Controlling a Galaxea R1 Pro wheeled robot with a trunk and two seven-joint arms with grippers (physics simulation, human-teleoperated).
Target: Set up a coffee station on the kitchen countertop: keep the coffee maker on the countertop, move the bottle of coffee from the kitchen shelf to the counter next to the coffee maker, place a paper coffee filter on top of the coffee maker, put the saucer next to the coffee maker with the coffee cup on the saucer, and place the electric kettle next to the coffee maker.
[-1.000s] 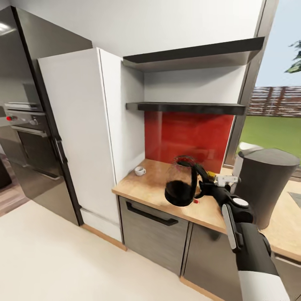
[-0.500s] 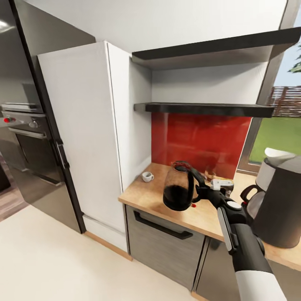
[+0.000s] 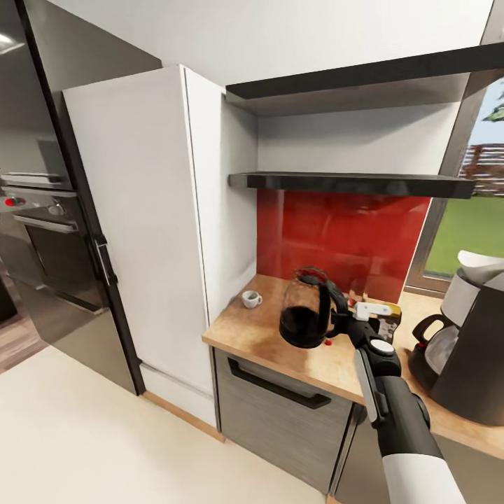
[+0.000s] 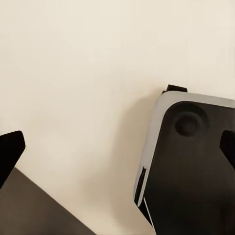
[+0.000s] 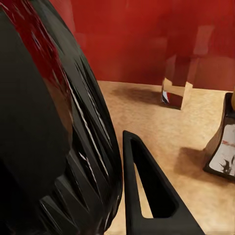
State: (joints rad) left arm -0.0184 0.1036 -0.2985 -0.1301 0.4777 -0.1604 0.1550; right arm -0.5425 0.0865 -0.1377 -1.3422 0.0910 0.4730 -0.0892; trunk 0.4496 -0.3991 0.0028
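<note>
My right gripper [image 3: 341, 323] is shut on the looped handle of the electric kettle [image 3: 306, 309], holding it in the air above the kitchen countertop [image 3: 259, 332]. Up close, the kettle's dark ribbed body [image 5: 44, 127] hangs over the wood. The coffee cup [image 3: 251, 299] stands in the counter's back left corner. The coffee maker [image 3: 470, 350] stands at the right. The bottle of coffee [image 3: 390, 320] [image 5: 223, 149] sits on the counter just behind my wrist. The kitchen shelf [image 3: 350, 183] hangs above the red backsplash. My left gripper [image 4: 117, 152] is open over the floor. The saucer is out of view, and the paper coffee filter is on top of the coffee maker.
A tall white cabinet [image 3: 140, 231] bounds the counter's left end, with a built-in oven [image 3: 42, 238] beyond it. Dark cabinet fronts [image 3: 280, 413] lie below the worktop. The robot's base [image 4: 191, 166] is under my left gripper. A window [image 3: 465, 231] lies at the right.
The head view has swung, so the whole scene sits differently in the picture. The kettle stays in my right gripper, now a little farther from the coffee maker.
</note>
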